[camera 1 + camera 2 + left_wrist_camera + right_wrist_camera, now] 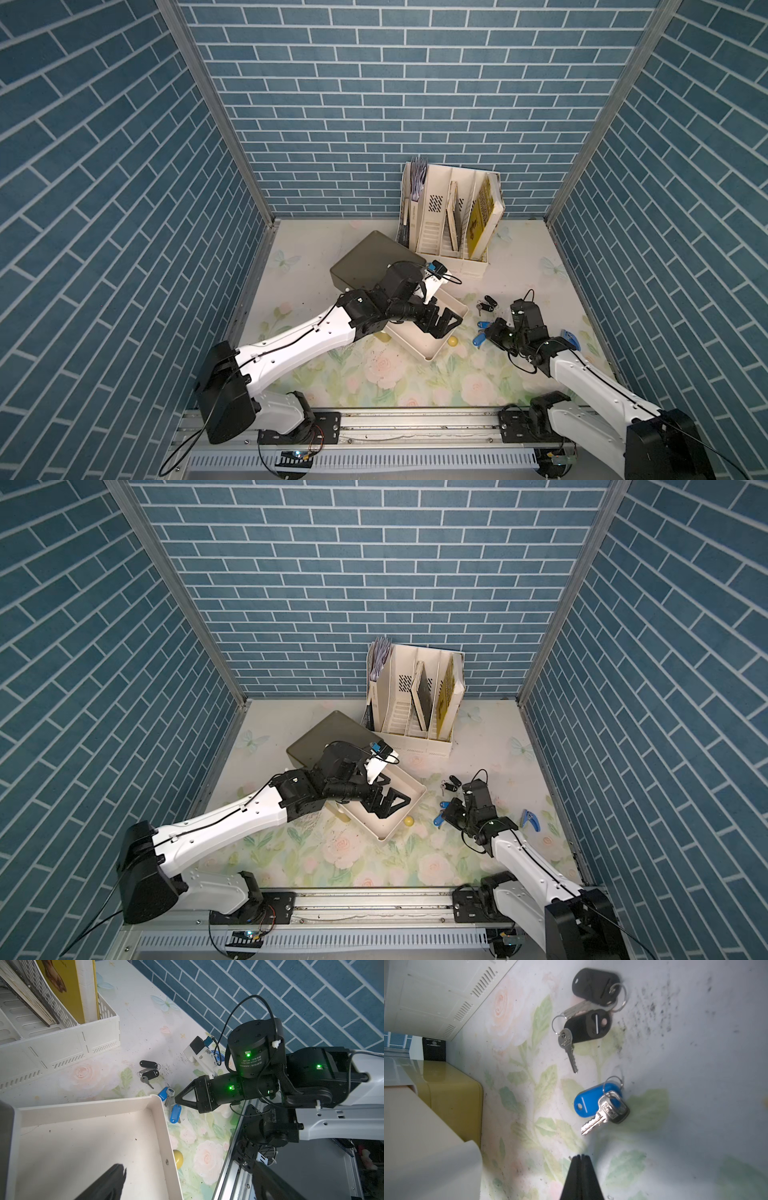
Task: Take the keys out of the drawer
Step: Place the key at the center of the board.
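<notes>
Black keys [152, 1073] and blue keys [162, 1094] out on the flowery table [145, 1022], near the open white drawer [83, 1103]. Right gripper [580, 1156] squeezed shut, tip right next to the blue keys. Left gripper [450, 327] spread wide over the drawer.

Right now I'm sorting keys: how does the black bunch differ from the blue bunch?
The black bunch carries black fobs, the blue bunch blue tags. The black bunch lies nearer the file rack, the blue bunch by the corner of the drawer. The shut right claw has its tip at the blue bunch, apart from the black bunch. Both lie on the table, outside the drawer.
</notes>
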`<action>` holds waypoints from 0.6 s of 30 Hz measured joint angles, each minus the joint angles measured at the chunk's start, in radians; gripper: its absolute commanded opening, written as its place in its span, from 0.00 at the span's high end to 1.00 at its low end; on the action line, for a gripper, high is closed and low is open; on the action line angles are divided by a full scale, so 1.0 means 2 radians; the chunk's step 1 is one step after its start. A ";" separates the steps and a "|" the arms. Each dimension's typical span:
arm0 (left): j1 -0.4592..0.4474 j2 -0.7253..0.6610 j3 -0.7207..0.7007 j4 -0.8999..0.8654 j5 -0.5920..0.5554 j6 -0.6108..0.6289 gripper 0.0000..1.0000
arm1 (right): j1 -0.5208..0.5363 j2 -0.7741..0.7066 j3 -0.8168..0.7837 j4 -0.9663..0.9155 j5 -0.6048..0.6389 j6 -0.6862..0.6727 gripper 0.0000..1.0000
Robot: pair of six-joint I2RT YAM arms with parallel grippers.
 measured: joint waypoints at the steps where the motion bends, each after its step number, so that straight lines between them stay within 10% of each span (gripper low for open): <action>1: 0.000 0.000 0.000 0.000 0.000 0.000 0.00 | -0.007 0.002 0.000 0.001 -0.003 -0.005 1.00; 18: 0.000 0.014 0.004 -0.005 -0.001 0.001 0.00 | -0.076 0.047 0.012 0.008 -0.037 -0.063 1.00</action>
